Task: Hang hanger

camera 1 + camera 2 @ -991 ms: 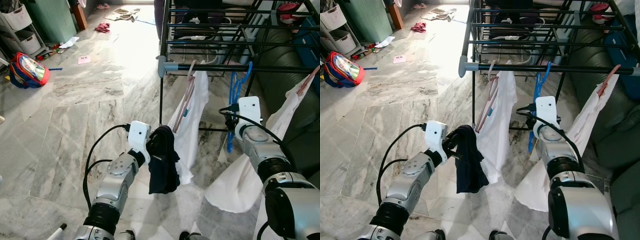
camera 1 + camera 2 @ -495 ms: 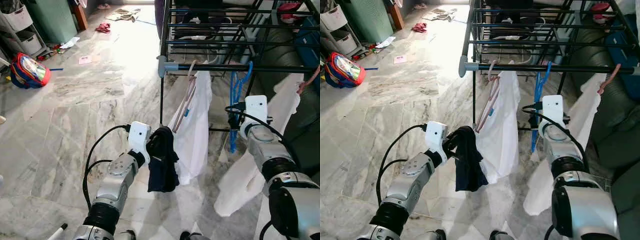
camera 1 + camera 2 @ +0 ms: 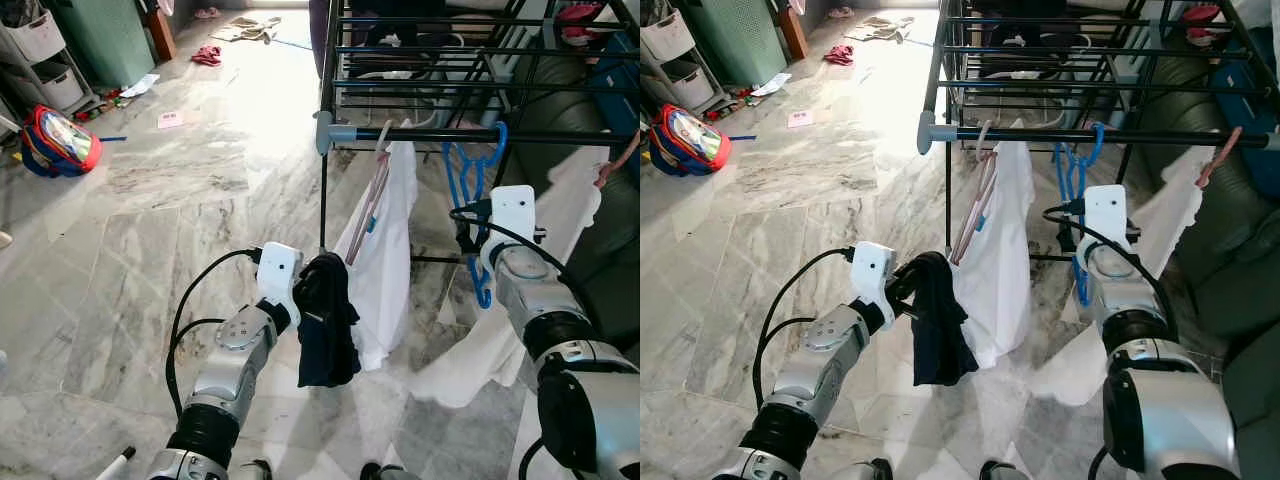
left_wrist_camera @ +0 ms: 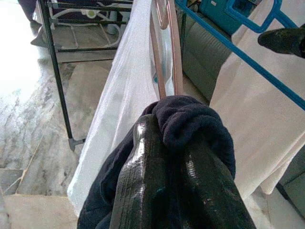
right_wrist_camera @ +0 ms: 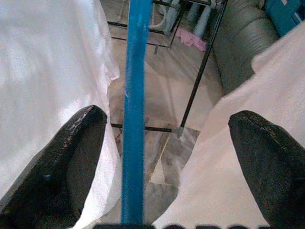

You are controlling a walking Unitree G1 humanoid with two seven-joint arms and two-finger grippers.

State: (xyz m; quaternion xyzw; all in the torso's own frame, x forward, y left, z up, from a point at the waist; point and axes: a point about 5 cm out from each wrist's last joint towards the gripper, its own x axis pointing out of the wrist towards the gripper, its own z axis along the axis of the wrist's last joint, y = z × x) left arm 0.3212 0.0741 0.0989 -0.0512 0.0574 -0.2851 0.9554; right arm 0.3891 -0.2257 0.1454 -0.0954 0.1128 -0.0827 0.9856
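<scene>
At about nine o'clock of the scene, well clear of the work, a red backpack lies on the marble floor, which gives wide open room on that side. Nearer, at seven o'clock, the left gripper is clamped on a dark navy garment, held up off the floor; in my judgement it is parked there to keep the cloth clean and out of the way while the other arm works. Just past it, at twelve o'clock from that gripper, a white garment on a pink hanger hangs from the front rail of the black drying rack.

To the right, the blue hanger has its hook over the same rail, at about one o'clock of the scene. The right gripper stands wide, its fingers apart with the hanger's blue bar running between them untouched, so the hanger seems to carry its own weight. Another white garment hangs just beside it at three o'clock, against the grey sofa. Room is tight here: cloth on both sides, the rail above. Withdrawing straight back toward six o'clock looks the cleanest way out.
</scene>
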